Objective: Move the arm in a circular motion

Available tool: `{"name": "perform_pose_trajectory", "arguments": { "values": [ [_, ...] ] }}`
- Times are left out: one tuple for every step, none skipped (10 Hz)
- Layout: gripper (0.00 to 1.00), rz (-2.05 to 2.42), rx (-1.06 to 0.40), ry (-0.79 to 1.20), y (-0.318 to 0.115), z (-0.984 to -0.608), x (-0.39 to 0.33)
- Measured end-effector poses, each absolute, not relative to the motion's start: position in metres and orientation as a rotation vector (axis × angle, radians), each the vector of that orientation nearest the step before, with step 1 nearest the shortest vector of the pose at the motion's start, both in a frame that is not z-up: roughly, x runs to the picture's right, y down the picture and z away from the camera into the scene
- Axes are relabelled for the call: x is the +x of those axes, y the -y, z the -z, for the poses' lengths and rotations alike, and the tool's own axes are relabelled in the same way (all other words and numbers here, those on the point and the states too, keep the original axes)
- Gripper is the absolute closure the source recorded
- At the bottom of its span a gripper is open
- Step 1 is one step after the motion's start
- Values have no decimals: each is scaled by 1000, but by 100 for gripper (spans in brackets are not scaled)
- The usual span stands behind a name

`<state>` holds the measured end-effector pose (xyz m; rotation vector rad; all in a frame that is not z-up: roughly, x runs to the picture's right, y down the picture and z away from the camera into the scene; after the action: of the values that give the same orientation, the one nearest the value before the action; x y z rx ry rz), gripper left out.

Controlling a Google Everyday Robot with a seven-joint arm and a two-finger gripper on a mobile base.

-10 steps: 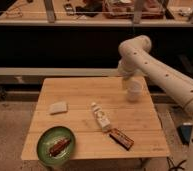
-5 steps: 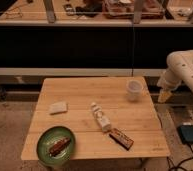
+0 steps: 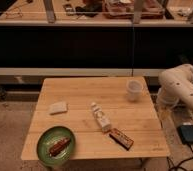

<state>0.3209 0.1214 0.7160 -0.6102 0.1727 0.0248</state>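
Note:
The arm point(image 3: 182, 86) is a thick cream-white tube with a rounded joint. It reaches in from the right edge of the camera view, just past the right side of the wooden table point(image 3: 80, 90). Its tapering end with the gripper point(image 3: 165, 98) hangs down beside the table's right edge, to the right of a clear plastic cup point(image 3: 134, 90) and apart from it. Nothing shows in the gripper.
On the table lie a white bottle point(image 3: 101, 117) on its side, a wrapped snack bar point(image 3: 121, 138), a white sponge point(image 3: 58, 107) and a green plate point(image 3: 44, 141) with food. A dark pad point(image 3: 190, 134) and cables lie on the floor at right. Dark shelving stands behind.
The arm has swung from above the table near the cup out to the right, past the table's edge, and now sits slightly lower. The table's objects have not moved.

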Motion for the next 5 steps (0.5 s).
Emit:
{"name": "perform_pose_trajectory", "arguments": {
  "values": [
    [35,53,-618,-166,-132,-700,290],
    [35,134,-626,-146,-142,-684,256],
    [35,203,-634,-112,-149,-672,222],
    [35,276,-640,-65,-154,-663,185],
    [35,343,-643,-8,-156,-656,150]
  ]
}}
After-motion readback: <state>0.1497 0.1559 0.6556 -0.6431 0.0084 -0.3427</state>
